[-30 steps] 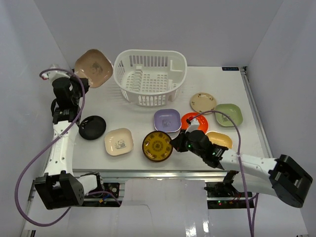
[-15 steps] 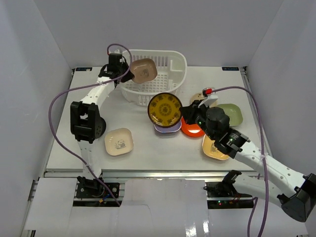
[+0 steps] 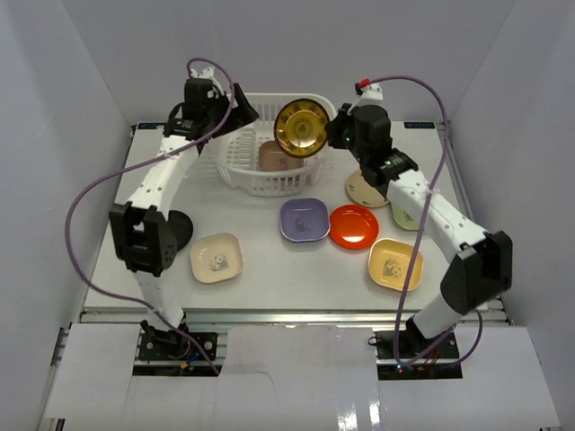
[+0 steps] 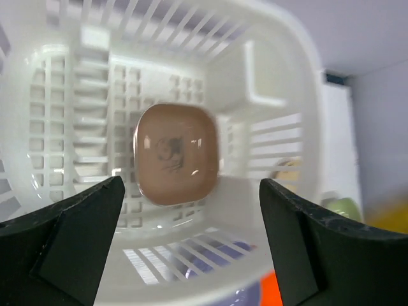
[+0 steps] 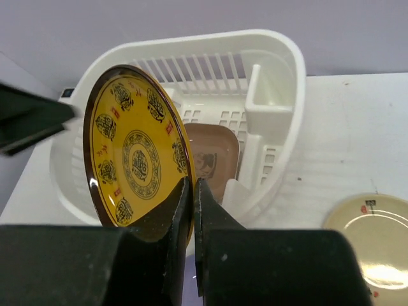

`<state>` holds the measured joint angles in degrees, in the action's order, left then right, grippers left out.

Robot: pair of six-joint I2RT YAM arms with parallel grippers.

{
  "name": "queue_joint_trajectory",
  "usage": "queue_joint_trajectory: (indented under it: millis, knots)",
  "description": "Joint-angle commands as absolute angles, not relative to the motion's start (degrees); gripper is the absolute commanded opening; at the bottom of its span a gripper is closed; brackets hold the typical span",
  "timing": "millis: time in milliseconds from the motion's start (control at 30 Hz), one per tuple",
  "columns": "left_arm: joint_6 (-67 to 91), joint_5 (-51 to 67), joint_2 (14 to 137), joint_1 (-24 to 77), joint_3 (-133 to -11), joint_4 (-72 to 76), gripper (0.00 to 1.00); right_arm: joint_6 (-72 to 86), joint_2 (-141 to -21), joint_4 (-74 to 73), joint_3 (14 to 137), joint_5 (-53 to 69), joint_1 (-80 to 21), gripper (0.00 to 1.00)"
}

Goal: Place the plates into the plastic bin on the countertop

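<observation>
The plastic bin (image 3: 269, 184) stands at the back of the countertop (image 3: 278, 278). A brown rounded-square plate (image 3: 272, 157) (image 4: 177, 155) lies loose on its slotted floor. My left gripper (image 3: 235, 106) (image 4: 191, 185) hovers open above it, holding nothing. The right gripper (image 3: 334, 133) (image 5: 193, 183) is shut on the rim of an amber round plate (image 3: 300, 128) (image 5: 137, 153), held on edge over the bin's right side. On the countertop lie purple (image 3: 304, 219), orange (image 3: 353, 225), yellow (image 3: 394, 262), cream (image 3: 216, 258) and beige (image 3: 367, 189) plates.
A black plate (image 3: 180, 229) shows partly behind the left arm's lower link. A pale green plate (image 3: 404, 218) is mostly hidden by the right arm. White walls close in the left, right and back sides. Purple cables loop off both arms.
The left arm swung from the far left to over the bin and let go of the brown plate, which now lies inside. The right arm lifted the amber plate to the bin.
</observation>
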<state>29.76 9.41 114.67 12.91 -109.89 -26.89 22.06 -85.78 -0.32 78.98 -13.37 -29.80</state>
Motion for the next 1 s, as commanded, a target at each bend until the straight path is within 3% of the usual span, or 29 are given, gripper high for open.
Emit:
queue_joint_trajectory:
  millis: [0, 67, 167, 300, 433, 567, 600, 633, 667, 700, 800, 967]
  knots:
    - [28.7, 9.4, 92.8, 13.0, -103.7, -25.0, 0.98, 21.1, -93.7, 1.6, 89.3, -9.8, -29.3, 0.08]
    - [28.7, 6.1, 84.7, 13.0, -93.7, -23.2, 0.98, 22.1, -97.3, 1.1, 92.1, -8.9, -29.2, 0.08]
    - [29.8, 2.6, 69.6, 12.7, -67.8, -23.6, 0.98, 23.2, -106.0, 0.4, 97.1, -7.0, -29.1, 0.08]
    - [34.2, -3.9, 56.1, 12.2, -52.7, -32.9, 0.98, 24.5, -114.4, -2.6, 103.3, -4.1, -29.1, 0.08]
    - [41.7, -10.9, 49.3, 12.0, -48.9, -47.7, 0.92, 26.4, -122.2, -6.6, 111.8, 1.3, -29.3, 0.08]
    - [43.7, -12.4, 51.1, 12.0, -49.4, -54.1, 0.96, 27.5, -123.6, -6.9, 112.2, 0.5, -29.4, 0.24]
    - [43.4, -11.7, 51.8, 12.0, -49.0, -54.4, 0.96, 27.4, -123.3, -7.2, 111.7, 0.3, -29.4, 0.4]
    - [43.5, -11.3, 52.8, 12.0, -48.2, -55.4, 0.96, 27.4, -123.0, -7.1, 111.3, -1.2, -29.4, 0.47]
    - [43.2, -10.5, 55.1, 12.0, -47.5, -55.4, 0.96, 27.2, -122.3, -7.2, 110.9, -1.5, -29.4, 0.61]
    - [42.9, -8.9, 56.4, 12.0, -46.6, -55.3, 0.96, 26.4, -121.9, -7.8, 110.9, -1.6, -29.4, 0.67]
    - [42.2, -7.3, 62.5, 11.3, -44.0, -55.6, 0.94, 24.4, -118.4, -8.7, 110.0, -1.5, -29.4, 0.76]
    - [42.6, -7.8, 67.2, 9.8, -43.8, -54.9, 0.82, 20.2, -103.9, -7.0, 100.6, 1.6, -29.4, 0.74]
